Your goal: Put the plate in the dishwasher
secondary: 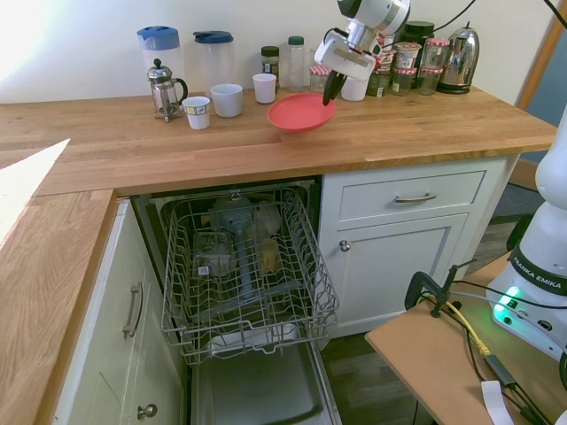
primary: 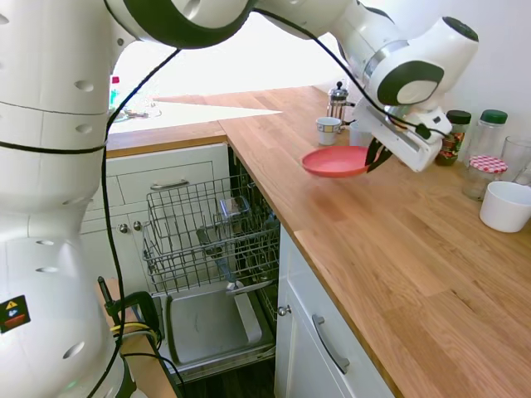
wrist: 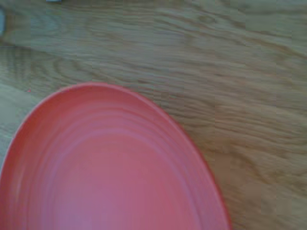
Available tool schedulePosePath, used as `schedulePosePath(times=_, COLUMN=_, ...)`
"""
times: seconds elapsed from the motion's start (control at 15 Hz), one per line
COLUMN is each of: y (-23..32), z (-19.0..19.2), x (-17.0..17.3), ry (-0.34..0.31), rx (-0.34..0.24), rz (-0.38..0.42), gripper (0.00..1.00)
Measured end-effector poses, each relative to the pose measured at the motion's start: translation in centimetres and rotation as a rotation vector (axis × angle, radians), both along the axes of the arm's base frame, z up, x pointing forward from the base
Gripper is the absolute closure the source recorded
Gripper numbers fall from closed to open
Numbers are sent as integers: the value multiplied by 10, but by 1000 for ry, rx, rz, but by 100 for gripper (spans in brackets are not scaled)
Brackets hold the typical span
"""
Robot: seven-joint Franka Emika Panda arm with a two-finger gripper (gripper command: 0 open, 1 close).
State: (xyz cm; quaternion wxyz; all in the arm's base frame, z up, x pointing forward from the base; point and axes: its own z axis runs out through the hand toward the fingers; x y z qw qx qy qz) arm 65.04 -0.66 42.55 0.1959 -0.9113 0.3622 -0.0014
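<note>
The worktop (primary: 398,249) was grainy wood with a soft sheen; the plate (secondary: 299,112) looked smooth and faintly ridged, semi-matt coral. Dishwasher (secondary: 248,274) racks were grey metal wire, the arm glossy white.

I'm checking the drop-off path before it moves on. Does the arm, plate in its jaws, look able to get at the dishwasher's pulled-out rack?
Probably yes: the gripper holds the plate above the counter, and the rack is pulled out, open from above.
</note>
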Motion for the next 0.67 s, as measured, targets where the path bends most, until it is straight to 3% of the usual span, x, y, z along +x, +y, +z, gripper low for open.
schedulePosePath(times=0.4, y=132, z=77, x=-48, ry=-62, rx=-180, rz=158, gripper=100)
schedulePosePath(times=0.67, y=248, z=53, x=-101, ry=-112, rx=-334, rz=286, gripper=100)
